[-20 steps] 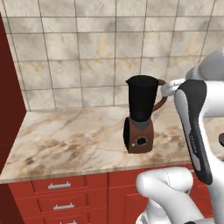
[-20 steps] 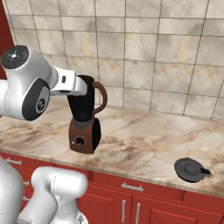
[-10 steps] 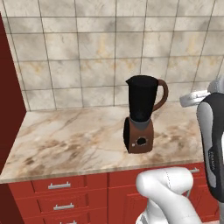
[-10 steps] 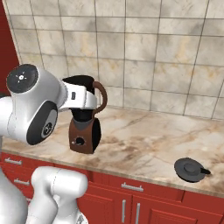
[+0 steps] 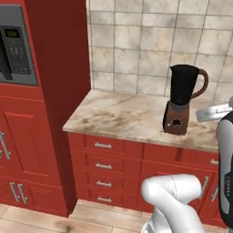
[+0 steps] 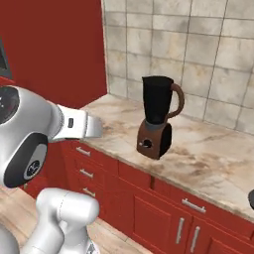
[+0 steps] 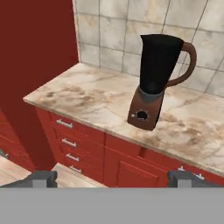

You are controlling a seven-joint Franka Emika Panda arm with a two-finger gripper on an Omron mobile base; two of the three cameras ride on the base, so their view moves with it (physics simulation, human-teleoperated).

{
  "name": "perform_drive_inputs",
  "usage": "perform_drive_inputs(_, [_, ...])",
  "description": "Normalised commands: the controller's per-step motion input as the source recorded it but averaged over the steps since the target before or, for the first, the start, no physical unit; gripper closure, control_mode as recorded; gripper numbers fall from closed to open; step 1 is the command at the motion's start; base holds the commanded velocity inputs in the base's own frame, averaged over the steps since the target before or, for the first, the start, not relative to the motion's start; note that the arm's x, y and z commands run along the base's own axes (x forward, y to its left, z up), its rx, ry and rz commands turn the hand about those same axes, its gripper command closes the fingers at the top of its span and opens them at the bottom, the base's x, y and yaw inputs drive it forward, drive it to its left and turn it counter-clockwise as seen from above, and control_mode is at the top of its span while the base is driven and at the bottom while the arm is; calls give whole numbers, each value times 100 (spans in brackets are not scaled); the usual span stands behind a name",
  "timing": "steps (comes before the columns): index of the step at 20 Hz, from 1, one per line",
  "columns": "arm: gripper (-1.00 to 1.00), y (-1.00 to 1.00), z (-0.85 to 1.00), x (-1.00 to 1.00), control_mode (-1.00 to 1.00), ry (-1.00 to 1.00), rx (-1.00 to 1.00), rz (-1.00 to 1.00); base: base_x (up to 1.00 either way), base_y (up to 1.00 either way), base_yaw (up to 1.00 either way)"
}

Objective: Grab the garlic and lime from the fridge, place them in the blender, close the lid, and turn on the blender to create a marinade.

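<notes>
The blender (image 5: 182, 102) (image 6: 158, 119) (image 7: 155, 83) stands upright on the marble counter (image 5: 123, 119), its tall black jar open at the top. In the hand view my gripper (image 7: 113, 179) is open with nothing between its fingertips (image 7: 41, 177). It hangs well in front of the counter edge and apart from the blender. A dark round piece at the right edge of the right base view may be the lid (image 6: 251, 199). The fridge, garlic and lime are out of view.
A tall red cabinet (image 5: 59, 68) with a built-in microwave (image 5: 16, 45) rises left of the counter. Red drawers (image 5: 103, 164) with metal handles run below the counter. A tiled wall (image 5: 136, 41) backs it. Tan floor (image 5: 91, 220) lies in front.
The whole picture has shifted, so the base has moved back and turned to the left. The tall cabinet and microwave have come into view and the blender sits farther right. The gripper stays open.
</notes>
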Motion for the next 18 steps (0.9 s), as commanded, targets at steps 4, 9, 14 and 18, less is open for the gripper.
perform_drive_inputs(4, [-100, 0, 0, 0, 100, 0, 0, 0, -19, 21, 100])
perform_drive_inputs(9, [-100, 0, 0, 0, 100, 0, 0, 0, -4, 36, 99])
perform_drive_inputs(14, [-100, 0, 0, 0, 100, 0, 0, 0, 14, 58, 81])
perform_drive_inputs(18, [-100, 0, 0, 0, 100, 0, 0, 0, 80, 62, 59])
